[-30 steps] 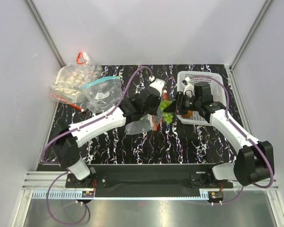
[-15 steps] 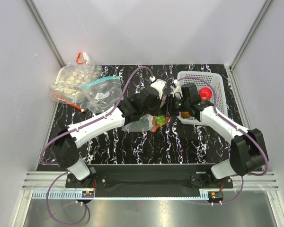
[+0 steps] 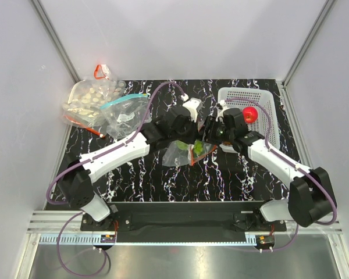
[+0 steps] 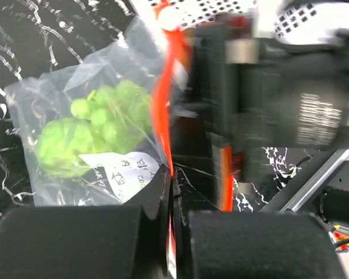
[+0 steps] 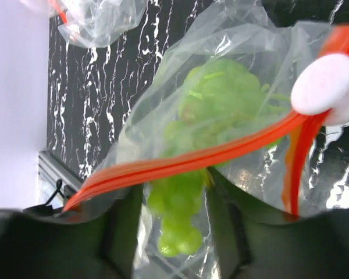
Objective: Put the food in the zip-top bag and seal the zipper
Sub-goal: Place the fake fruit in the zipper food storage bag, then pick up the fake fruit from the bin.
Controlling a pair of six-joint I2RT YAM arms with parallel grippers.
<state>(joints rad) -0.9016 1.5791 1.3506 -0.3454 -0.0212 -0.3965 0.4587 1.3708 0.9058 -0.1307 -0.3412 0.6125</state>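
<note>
The zip-top bag [image 3: 175, 154] lies mid-table, its mouth facing right. My left gripper [image 3: 189, 135] is shut on its red-orange zipper [image 4: 163, 110] and holds that edge up [image 4: 173, 180]. My right gripper [image 3: 208, 136] is at the mouth, letting go of the green grape bunch [image 5: 180, 226], which reaches partly past the zipper strip [image 5: 192, 160] into the bag. The grapes [image 4: 119, 107] and a green roundish piece [image 4: 61, 148] show through the plastic. The red round fruit [image 3: 250, 114] sits in the white basket [image 3: 267, 96]. The brown-orange ball is hidden.
A clear bag with a teal zipper [image 3: 125, 113] and a bag of pale beige pieces [image 3: 90, 99] lie at the back left. A small red-edged item [image 3: 102, 71] lies behind them. The basket stands at the back right, under the right arm.
My right gripper has lowered the grape bunch a little into the bag's mouth. The left gripper has kept hold of the zipper and lifted the bag edge slightly.
</note>
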